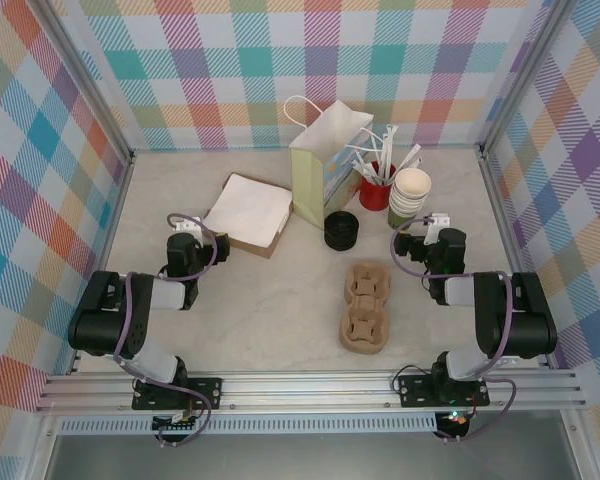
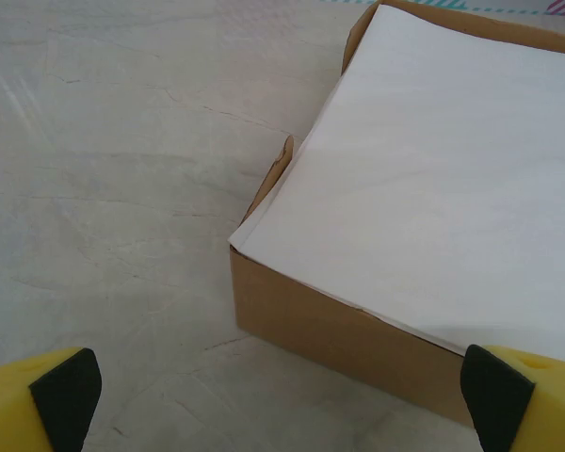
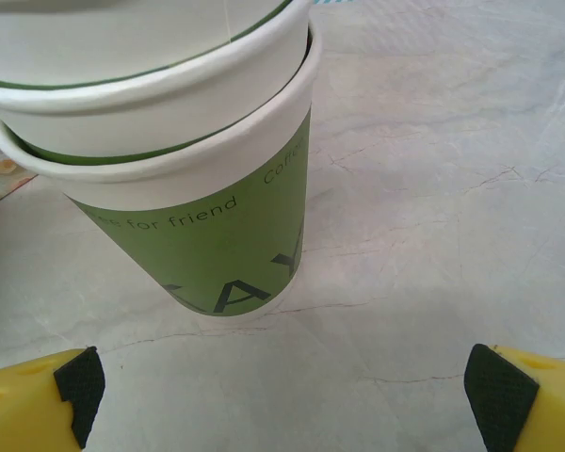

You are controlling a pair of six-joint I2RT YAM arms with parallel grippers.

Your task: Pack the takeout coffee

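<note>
coffee cup (image 3: pixel 207 226): nested in a stack, far-right of the worktop (image 1: pixel 280 330), beside the red straw cup (image 1: pixel 376 192)
right gripper (image 3: pixel 282 391): wide open, empty, facing the stack
left gripper (image 2: pixel 282 391): wide open, empty, at the box (image 2: pixel 339 330)
risk: a low pinch may lift several nested cups, or topple them

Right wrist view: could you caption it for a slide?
Open right gripper facing nested green paper cups on the table.

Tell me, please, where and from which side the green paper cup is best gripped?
Grip the green paper cup on its sidewall just under the rolled rim, approaching from the near side with the open right claw. The cup stands upright and tapers downward, so the rim should check slipping; the red straw cup crowds its left.
</note>
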